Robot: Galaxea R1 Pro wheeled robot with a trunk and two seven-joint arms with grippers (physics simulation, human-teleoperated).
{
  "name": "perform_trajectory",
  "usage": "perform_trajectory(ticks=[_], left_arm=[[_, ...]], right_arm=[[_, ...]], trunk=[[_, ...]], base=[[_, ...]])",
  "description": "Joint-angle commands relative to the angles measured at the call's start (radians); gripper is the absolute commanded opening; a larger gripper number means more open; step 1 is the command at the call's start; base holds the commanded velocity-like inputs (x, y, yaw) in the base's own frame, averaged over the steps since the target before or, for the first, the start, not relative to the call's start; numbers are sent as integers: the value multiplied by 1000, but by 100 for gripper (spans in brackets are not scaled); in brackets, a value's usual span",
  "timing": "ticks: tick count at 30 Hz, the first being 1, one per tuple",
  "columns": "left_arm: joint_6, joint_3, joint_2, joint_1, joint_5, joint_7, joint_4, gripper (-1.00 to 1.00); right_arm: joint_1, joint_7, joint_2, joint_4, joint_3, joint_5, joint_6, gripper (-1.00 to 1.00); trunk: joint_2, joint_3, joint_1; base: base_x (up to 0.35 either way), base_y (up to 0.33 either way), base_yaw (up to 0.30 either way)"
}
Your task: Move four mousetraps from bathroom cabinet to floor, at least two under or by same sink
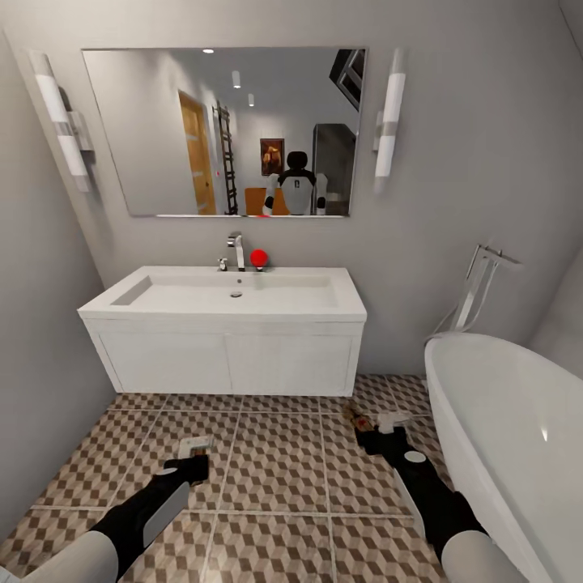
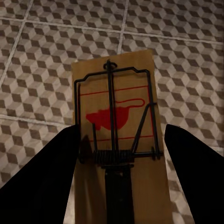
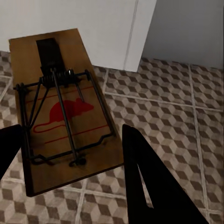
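Two mousetraps point(image 2: 116, 135) point(image 3: 60, 107); one sink point(image 1: 235, 295)

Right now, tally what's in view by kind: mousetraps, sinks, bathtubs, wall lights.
Mousetraps: 2, one in the left gripper (left trap), one in the right gripper (right trap)
Sinks: 1, the white sink
Bathtubs: 1, the bathtub
Wall lights: 2, left light, right light
Total: 6

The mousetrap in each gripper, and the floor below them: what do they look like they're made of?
Each mousetrap looks like a flat board of pale brown wood, matt, with a red mouse printed on it, under dark wire that reads as metal. The bathroom floor looks like ceramic tile: large squares, pale grout lines, a printed brown-and-beige cube pattern.
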Motion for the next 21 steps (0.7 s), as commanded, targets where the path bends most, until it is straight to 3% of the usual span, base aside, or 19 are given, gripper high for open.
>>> perform_trajectory(ticks=[1,7,21], left_arm=[[2,-9,2,-1,8,9,-4,-100],[2,-10,1,-1,7,8,-9,-100],[2,-12,-6,-1,8,5,-10,-100]], right_arm=[[0,8,0,-10,-3,6,7,-100],[0,7,0,-38,-4,4,8,-100],[1,8,1,-44,-4,4,5,-100]], trunk=[[-1,-1,0],[-36,-18,19],[-134,-82,73]], base=[[0,0,0],[0,0,0],[0,0,0]])
